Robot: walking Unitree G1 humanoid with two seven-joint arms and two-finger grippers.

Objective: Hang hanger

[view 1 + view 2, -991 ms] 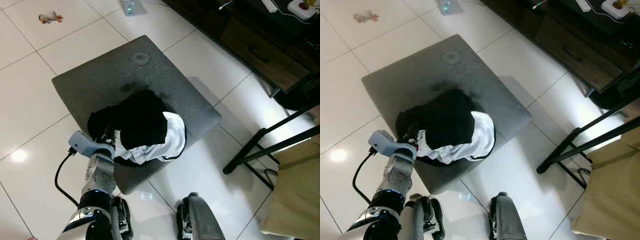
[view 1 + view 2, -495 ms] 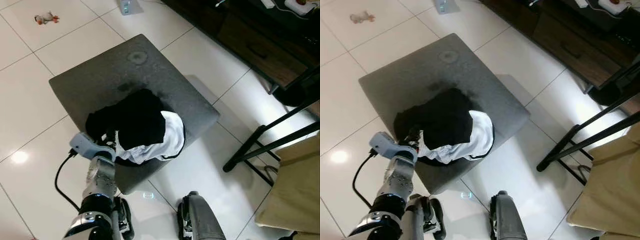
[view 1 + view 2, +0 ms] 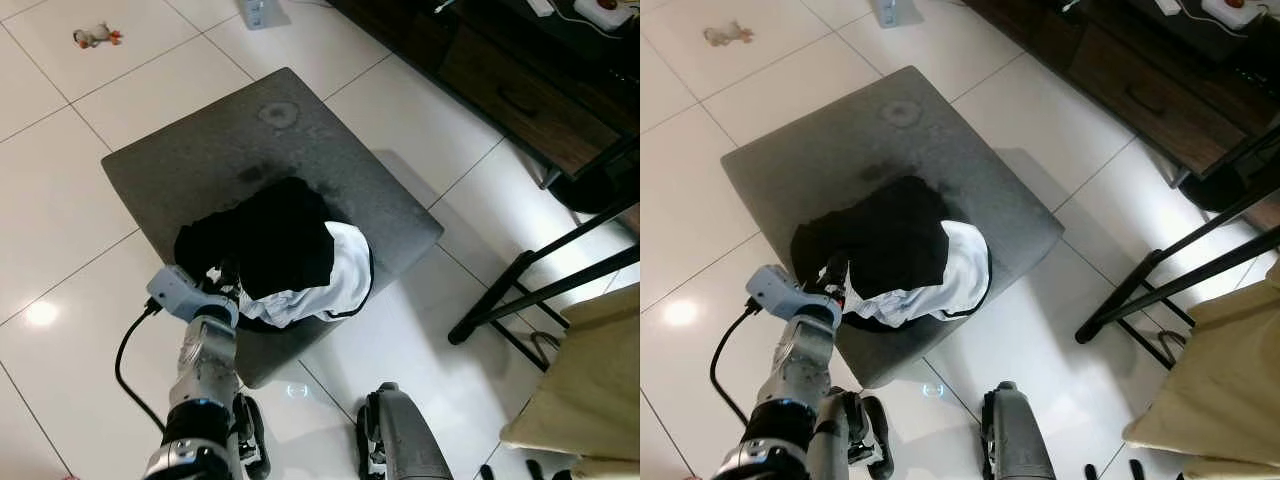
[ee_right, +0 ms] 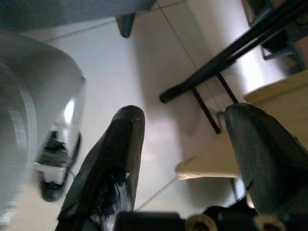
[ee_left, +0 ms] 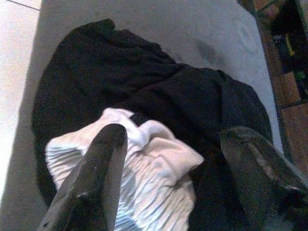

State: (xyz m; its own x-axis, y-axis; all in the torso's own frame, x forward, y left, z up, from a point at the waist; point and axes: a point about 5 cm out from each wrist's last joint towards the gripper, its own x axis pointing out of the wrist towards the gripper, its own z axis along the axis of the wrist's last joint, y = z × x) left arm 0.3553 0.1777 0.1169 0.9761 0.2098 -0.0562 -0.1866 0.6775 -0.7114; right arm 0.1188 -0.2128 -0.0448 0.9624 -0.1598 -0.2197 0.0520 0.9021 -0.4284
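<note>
The left hand (image 5: 168, 159) is open right over the soft, floppy clothes (image 3: 280, 255) on the stool (image 3: 200, 150); best pinch a thick white fold.

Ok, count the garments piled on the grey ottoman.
2: a black garment across the pile's top, and a white garment bunched at its near-right edge, by the left gripper. More may be hidden underneath.

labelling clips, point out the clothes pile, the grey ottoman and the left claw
clothes pile (image 3: 285, 245), left eye view, black top fabric
grey ottoman (image 3: 210, 150), left eye view, bare seat
left claw (image 5: 168, 159), left wrist view, midway between fingertips
</note>
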